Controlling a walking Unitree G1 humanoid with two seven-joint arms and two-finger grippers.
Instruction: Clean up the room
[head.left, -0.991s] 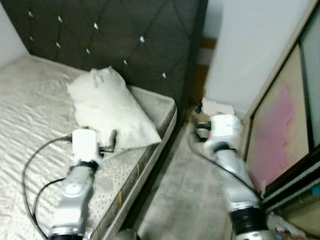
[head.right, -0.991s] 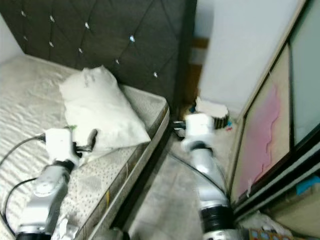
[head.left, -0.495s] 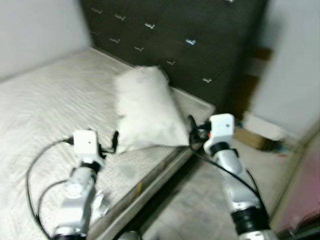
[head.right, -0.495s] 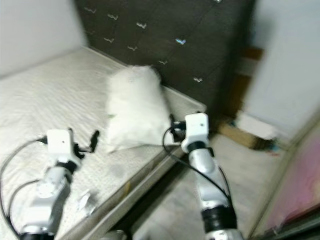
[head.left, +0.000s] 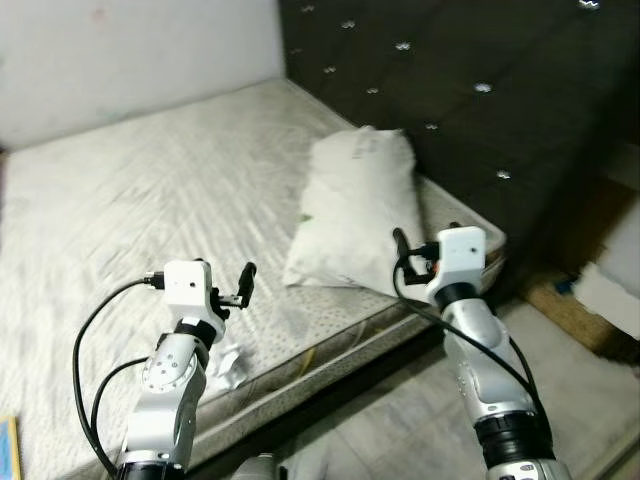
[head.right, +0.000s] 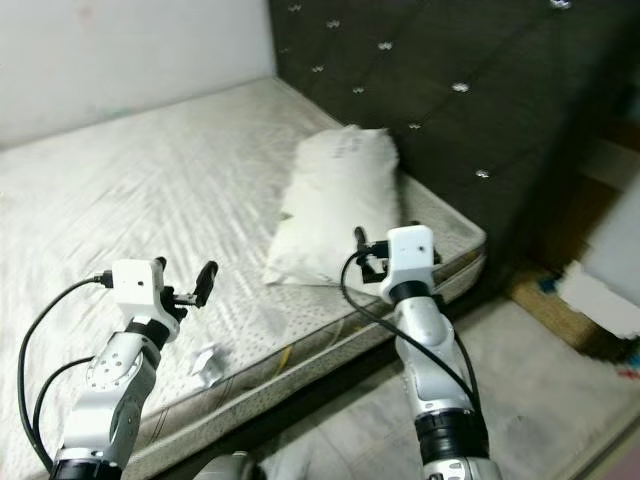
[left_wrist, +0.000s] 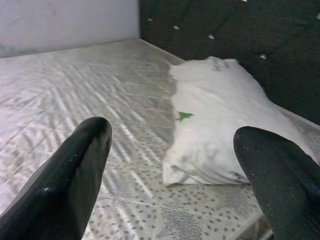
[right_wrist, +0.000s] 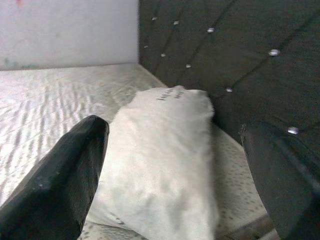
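While both arms reach over the bed (head.left: 120, 190), neither grasps anything.

Head views: white pillow (head.left: 352, 215) lies on the bare mattress against the dark tufted headboard (head.left: 470, 90), at 1 o'clock from the left gripper (head.left: 247, 282); right gripper (head.left: 400, 250) just beside the pillow's near edge; crumpled paper (head.right: 205, 362) near the mattress edge.
Left wrist view: fingers (left_wrist: 70, 175) released, spread wide, pillow beyond.
Right wrist view: fingers (right_wrist: 65, 180) released, pillow between them.
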